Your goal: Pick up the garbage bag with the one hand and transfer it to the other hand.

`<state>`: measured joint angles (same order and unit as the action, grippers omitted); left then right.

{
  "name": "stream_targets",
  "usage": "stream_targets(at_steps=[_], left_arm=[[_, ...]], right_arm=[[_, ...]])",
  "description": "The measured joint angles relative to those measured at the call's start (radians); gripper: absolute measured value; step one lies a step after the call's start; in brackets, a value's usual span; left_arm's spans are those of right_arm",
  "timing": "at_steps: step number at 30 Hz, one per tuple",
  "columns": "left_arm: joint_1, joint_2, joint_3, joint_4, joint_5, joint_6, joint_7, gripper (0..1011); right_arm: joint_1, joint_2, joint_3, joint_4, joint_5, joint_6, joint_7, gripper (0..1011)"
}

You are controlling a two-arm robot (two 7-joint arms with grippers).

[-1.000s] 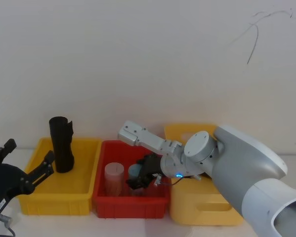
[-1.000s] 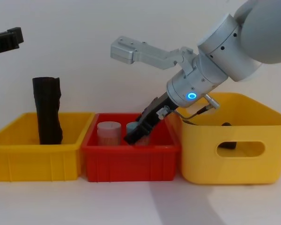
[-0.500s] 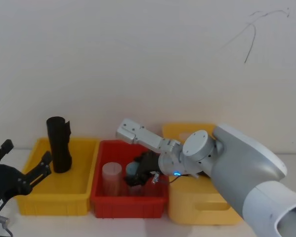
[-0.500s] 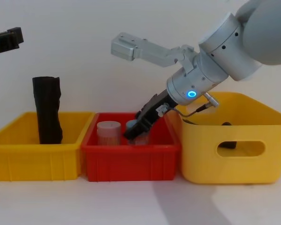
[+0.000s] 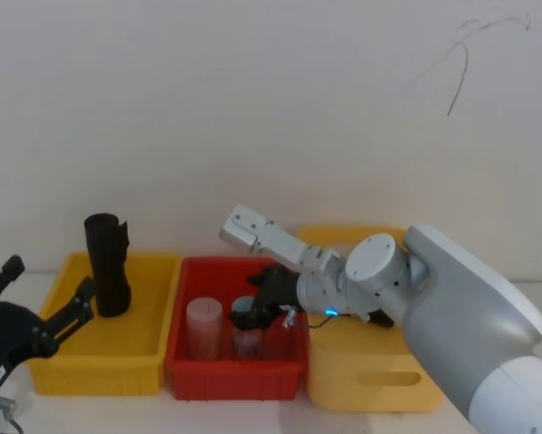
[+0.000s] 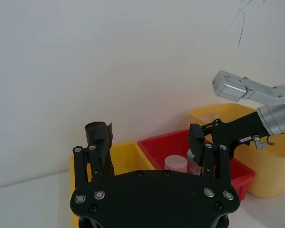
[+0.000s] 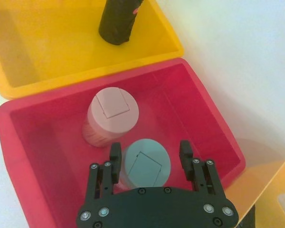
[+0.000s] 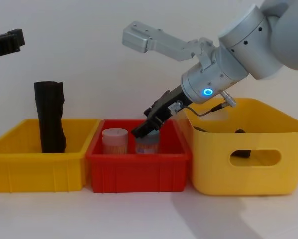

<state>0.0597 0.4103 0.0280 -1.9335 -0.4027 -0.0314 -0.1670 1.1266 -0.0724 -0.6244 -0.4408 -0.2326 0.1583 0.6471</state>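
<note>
Black plastic, tightly rolled into a tall cylinder, the garbage bag (image 5: 108, 267) is standing upright at the back of the yellow bin (image 5: 99, 375) on the robot's left. Its lower end is sitting on the bin floor, and more than half of it is rising above the rim. The upper end is flaring a little, with a loose flap sticking out on one side, and the surface is showing a dull sheen. Nothing is touching it.

The left claw (image 5: 49, 282) is hovering near the robot, in front of the yellow bin and apart from the bag, with its fingers spread wide.

The right claw (image 7: 150, 148), on the arm with the glowing blue ring (image 8: 207, 91), is reaching down at a slant into the red bin (image 5: 185, 362) next door. Its fingers are parted and straddling the teal-lidded jar (image 7: 144, 166); I cannot tell whether they are touching it. A pink-lidded jar (image 7: 113, 111) is standing just beside the teal one. A yellow basket (image 8: 238, 184) is sitting on the table (image 8: 139, 214) on the far side of the red bin.
</note>
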Motion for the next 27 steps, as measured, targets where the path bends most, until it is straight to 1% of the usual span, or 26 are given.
stream_targets(at_steps=[2, 3, 8, 12, 16, 19, 22, 24, 26, 27], left_arm=[[0.0, 0.0, 0.0, 0.0, 0.0, 0.0, 0.0, 1001], [0.0, 0.0, 0.0, 0.0, 0.0, 0.0, 0.0, 1001], [0.0, 0.0, 0.0, 0.0, 0.0, 0.0, 0.0, 1001], [0.0, 0.0, 0.0, 0.0, 0.0, 0.0, 0.0, 1002], [0.0, 0.0, 0.0, 0.0, 0.0, 0.0, 0.0, 1002], [0.0, 0.0, 0.0, 0.0, 0.0, 0.0, 0.0, 1001], [0.0, 0.0, 0.0, 0.0, 0.0, 0.0, 0.0, 1001], [0.0, 0.0, 0.0, 0.0, 0.0, 0.0, 0.0, 1001], [0.0, 0.0, 0.0, 0.0, 0.0, 0.0, 0.0, 1001], [0.0, 0.0, 0.0, 0.0, 0.0, 0.0, 0.0, 1001]], right_arm=[[-0.01, 0.008, 0.001, -0.023, -0.001, 0.01, 0.003, 735], [-0.019, 0.016, 0.003, -0.047, -0.002, 0.019, 0.006, 735], [-0.04, 0.032, 0.005, -0.096, -0.003, 0.039, 0.01, 735], [-0.048, 0.038, 0.008, -0.114, -0.003, 0.053, 0.012, 734], [-0.048, 0.037, 0.011, -0.111, 0.0, 0.064, 0.012, 735], [-0.038, 0.029, 0.015, -0.087, 0.004, 0.069, 0.009, 735], [-0.017, 0.014, 0.02, -0.04, 0.009, 0.068, 0.002, 735], [0.013, -0.006, 0.029, 0.02, 0.011, 0.055, -0.005, 735], [0.028, -0.016, 0.034, 0.06, 0.012, 0.045, -0.01, 735], [0.043, -0.026, 0.039, 0.095, 0.012, 0.038, -0.014, 756]])
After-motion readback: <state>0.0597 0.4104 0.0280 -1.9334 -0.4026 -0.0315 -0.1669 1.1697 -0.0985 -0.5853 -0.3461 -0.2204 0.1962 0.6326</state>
